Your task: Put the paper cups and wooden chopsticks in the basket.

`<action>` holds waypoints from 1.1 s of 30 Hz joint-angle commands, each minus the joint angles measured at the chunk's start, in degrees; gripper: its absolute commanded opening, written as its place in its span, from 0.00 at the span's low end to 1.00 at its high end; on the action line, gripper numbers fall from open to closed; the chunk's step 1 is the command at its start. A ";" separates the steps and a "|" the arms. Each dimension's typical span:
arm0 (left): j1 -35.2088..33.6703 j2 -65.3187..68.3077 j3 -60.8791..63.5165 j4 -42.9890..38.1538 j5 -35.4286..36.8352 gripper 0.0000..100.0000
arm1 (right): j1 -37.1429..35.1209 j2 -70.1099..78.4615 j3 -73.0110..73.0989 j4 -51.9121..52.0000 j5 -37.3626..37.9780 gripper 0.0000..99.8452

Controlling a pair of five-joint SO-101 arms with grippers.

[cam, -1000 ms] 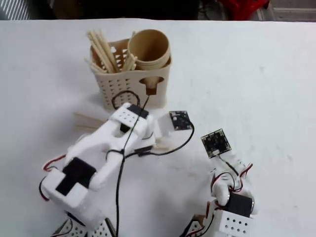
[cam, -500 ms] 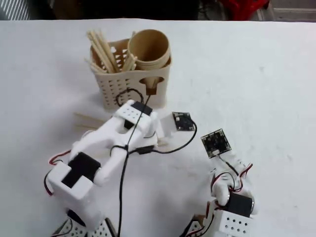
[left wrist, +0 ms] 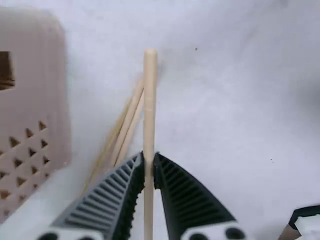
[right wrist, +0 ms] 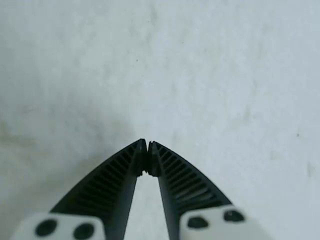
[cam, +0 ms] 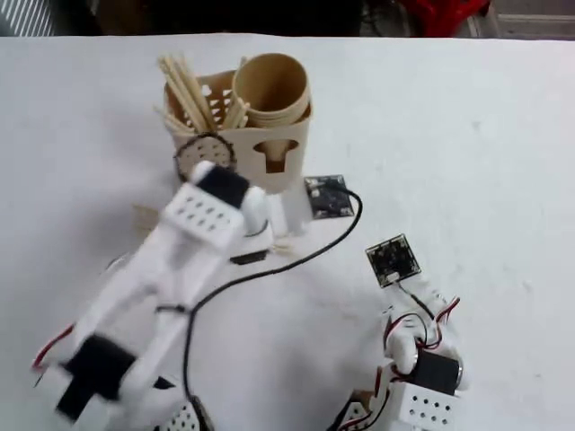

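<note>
- Nearest, the right gripper (right wrist: 146, 157) hangs over bare table (right wrist: 225, 75); its jaws are together on nothing; it looks idle for this step.
- Next, the left gripper (left wrist: 148, 172) is clamped on one chopstick (left wrist: 149, 110); the jaws pinch the shaft partway along, and the free end points away from the wrist; the stick seems to be off the table, though its height is hard to tell.
- Beneath and beside it, a few loose sticks (left wrist: 120, 137) lie on the table, fanned toward the foot of the basket (left wrist: 30, 100); in the high view, ends (cam: 144, 215) poke out past the left arm (cam: 180, 260).
- Just beyond, the basket stands upright, close to the left gripper; nested cups (cam: 272, 88) fill one side; a bundle (cam: 187, 85) of chopsticks leans in the other.
- Likely the cups are finished; the step in hand is carrying this single chopstick to the basket, with the loose sticks left to fetch.
- Probably the next move calls for height first, to clear the rim; then a tilt so the free end drops on the bundle's side, clear of the cups; the jaws should part only once the tip is inside; a thin stick may pivot in so small a pinch.
</note>
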 commanded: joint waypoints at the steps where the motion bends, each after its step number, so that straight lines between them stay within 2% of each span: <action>1: 0.57 -13.76 -5.63 6.51 -0.62 0.02 | 0.04 -0.40 0.53 0.22 0.18 0.02; 5: 0.75 -21.49 -10.81 8.79 0.35 0.02 | 0.04 -0.40 0.53 0.22 0.18 0.02; 9: 0.66 -26.51 -17.41 6.33 6.07 0.02 | 0.04 -0.40 0.53 0.22 0.18 0.02; 16: 0.31 -28.18 -22.95 -7.56 24.62 0.02 | 0.04 -0.40 0.53 0.22 0.18 0.02; 19: 0.22 -28.09 -22.86 -15.47 29.10 0.02 | 0.04 -0.40 0.53 0.22 0.18 0.02; 27: 0.13 -28.00 -22.77 -37.98 32.53 0.02 | 0.04 -0.40 0.53 0.22 0.18 0.02; 30: -0.13 -27.91 -22.77 -41.05 32.53 0.03 | 0.04 -0.40 0.53 0.22 0.18 0.02; 33: -3.65 -27.12 -22.86 -42.81 32.62 0.03 | 0.04 -0.40 0.53 0.22 0.18 0.02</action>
